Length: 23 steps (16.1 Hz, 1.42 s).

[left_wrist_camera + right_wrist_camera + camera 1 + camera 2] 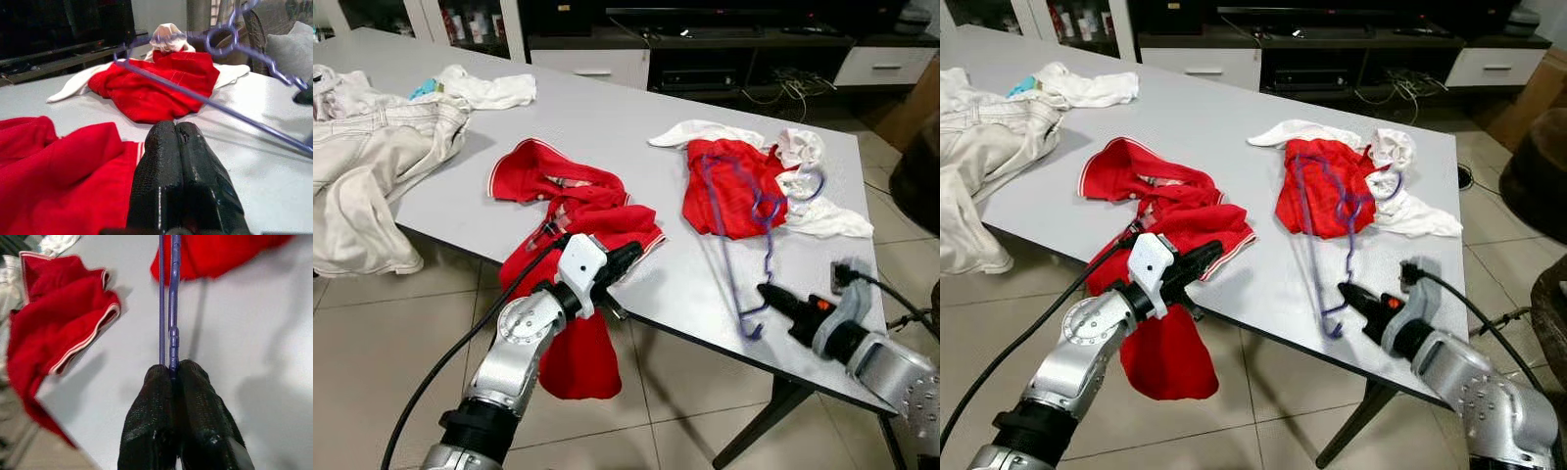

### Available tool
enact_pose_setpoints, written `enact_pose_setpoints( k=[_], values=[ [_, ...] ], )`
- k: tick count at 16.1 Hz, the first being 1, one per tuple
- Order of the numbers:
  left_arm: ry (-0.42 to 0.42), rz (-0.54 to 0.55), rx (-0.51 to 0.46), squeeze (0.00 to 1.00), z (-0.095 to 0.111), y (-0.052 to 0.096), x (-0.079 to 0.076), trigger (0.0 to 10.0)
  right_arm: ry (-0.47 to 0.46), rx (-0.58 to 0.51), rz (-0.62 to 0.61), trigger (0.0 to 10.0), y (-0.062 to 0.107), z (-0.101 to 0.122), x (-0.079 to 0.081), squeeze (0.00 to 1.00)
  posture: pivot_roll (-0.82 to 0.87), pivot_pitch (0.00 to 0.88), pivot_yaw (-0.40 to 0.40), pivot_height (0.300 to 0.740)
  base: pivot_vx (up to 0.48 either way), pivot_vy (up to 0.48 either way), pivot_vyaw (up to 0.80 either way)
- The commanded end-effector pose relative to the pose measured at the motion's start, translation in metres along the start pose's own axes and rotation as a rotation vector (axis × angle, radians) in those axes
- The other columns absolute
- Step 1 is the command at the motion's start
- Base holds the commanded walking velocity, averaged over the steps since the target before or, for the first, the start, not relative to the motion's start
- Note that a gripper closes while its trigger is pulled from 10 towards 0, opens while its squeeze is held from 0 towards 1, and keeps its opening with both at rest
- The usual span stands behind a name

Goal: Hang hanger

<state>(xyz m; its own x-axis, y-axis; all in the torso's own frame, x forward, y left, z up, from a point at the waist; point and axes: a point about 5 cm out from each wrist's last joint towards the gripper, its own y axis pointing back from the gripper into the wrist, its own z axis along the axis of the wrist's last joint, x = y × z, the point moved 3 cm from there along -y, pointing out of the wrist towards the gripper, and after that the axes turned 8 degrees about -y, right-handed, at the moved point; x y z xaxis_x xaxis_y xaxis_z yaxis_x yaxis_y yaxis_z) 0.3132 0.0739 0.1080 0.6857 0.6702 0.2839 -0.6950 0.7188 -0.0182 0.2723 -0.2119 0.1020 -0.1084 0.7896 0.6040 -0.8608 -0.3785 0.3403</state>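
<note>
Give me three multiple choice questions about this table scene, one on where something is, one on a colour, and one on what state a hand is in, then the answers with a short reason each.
1. Where does the red garment nearest the left hand lie?
A. Folded in the middle of the table
B. Draped over the table's near edge, part hanging down
C. On the floor under the table

2. What colour is the hanger?
A. Purple
B. Green
C. Black

3. What is the right hand doing?
A. Open above the table
B. Shut on the white cloth
C. Shut on the hanger

Answers:
1. B, since red cloth hangs below the table edge in the eye views.
2. A, as its thin purple frame lies across the other red garment.
3. C, because the right wrist view shows its fingers closed on the hanger's end.
</note>
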Motion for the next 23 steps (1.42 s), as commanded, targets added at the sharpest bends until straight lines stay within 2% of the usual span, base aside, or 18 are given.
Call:
enact_pose_setpoints(
  k=[1, 2, 4, 6, 10, 13, 17, 19, 20, 21, 22, 23],
  values=[
    [0.030, -0.008, -0.006, 0.00, 0.002, -0.004, -0.001, 10.0, 0.069, -0.068, 0.007, 5.8, 0.000, 0.012, 0.008, 0.00, -0.15, 0.000, 0.004, 0.740, 0.000, 0.000, 0.00],
    [0.062, -0.004, -0.010, 0.00, 0.003, -0.004, -0.003, 10.0, 0.097, -0.115, 0.013, 10.0, 0.000, 0.017, 0.014, 0.00, -0.15, 0.000, 0.005, 0.740, 0.000, 0.000, 0.00],
    [0.098, 0.001, -0.014, 0.00, 0.003, -0.005, -0.005, 10.0, 0.131, -0.154, 0.019, 10.0, -0.001, 0.022, 0.019, 0.00, -0.15, 0.000, 0.009, 0.740, 0.000, 0.000, 0.00],
    [0.126, -0.005, -0.016, 0.00, 0.004, -0.005, -0.010, 10.0, 0.209, -0.210, 0.038, 10.0, 0.000, 0.029, 0.031, 0.00, -0.15, 0.000, 0.011, 0.740, 0.000, 0.000, 0.00],
    [0.146, -0.013, -0.016, 0.00, 0.004, -0.006, -0.016, 10.0, 0.436, -0.253, -0.036, 10.0, -0.003, 0.036, 0.032, 0.00, -0.14, 0.000, 0.015, 0.740, 0.000, 0.000, 0.00],
    [0.154, -0.005, -0.013, 0.00, 0.005, -0.006, -0.015, 10.0, 0.588, -0.223, -0.034, 10.0, -0.004, 0.030, 0.035, 0.00, -0.14, 0.000, 0.014, 0.740, 0.000, 0.000, 0.00],
    [0.139, 0.010, -0.017, 0.00, 0.006, -0.007, -0.011, 10.0, 0.647, -0.197, 0.066, 10.0, 0.005, 0.028, 0.042, 0.00, -0.14, 0.000, 0.011, 0.740, 0.000, 0.000, 0.00],
    [0.067, 0.001, -0.021, 0.00, 0.009, -0.007, -0.007, 10.0, 0.730, -0.173, 0.076, 10.0, 0.008, 0.027, 0.041, 0.00, -0.14, 0.000, 0.009, 0.740, 0.000, 0.000, 0.00],
    [0.020, -0.006, -0.026, 0.38, 0.010, -0.006, -0.003, 10.0, 0.805, -0.143, 0.072, 10.0, 0.008, 0.024, 0.039, 0.00, -0.14, 0.000, 0.009, 0.740, 0.000, 0.000, 0.00],
    [0.018, -0.004, -0.035, 1.00, 0.011, -0.005, 0.000, 10.0, 0.820, -0.139, 0.070, 10.0, 0.009, 0.023, 0.038, 0.00, -0.14, 0.000, 0.008, 0.740, 0.000, 0.000, 0.00],
    [0.008, 0.001, -0.047, 1.00, 0.013, -0.004, 0.005, 10.0, 0.845, -0.133, 0.065, 10.0, 0.009, 0.024, 0.037, 0.00, -0.14, 0.000, 0.008, 0.740, 0.000, 0.000, 0.00],
    [-0.025, 0.006, -0.056, 1.00, 0.016, -0.003, 0.009, 10.0, 0.909, -0.116, 0.037, 10.0, 0.009, 0.024, 0.032, 0.00, -0.14, 0.000, 0.008, 0.740, 0.000, 0.000, 0.00]
  ],
)
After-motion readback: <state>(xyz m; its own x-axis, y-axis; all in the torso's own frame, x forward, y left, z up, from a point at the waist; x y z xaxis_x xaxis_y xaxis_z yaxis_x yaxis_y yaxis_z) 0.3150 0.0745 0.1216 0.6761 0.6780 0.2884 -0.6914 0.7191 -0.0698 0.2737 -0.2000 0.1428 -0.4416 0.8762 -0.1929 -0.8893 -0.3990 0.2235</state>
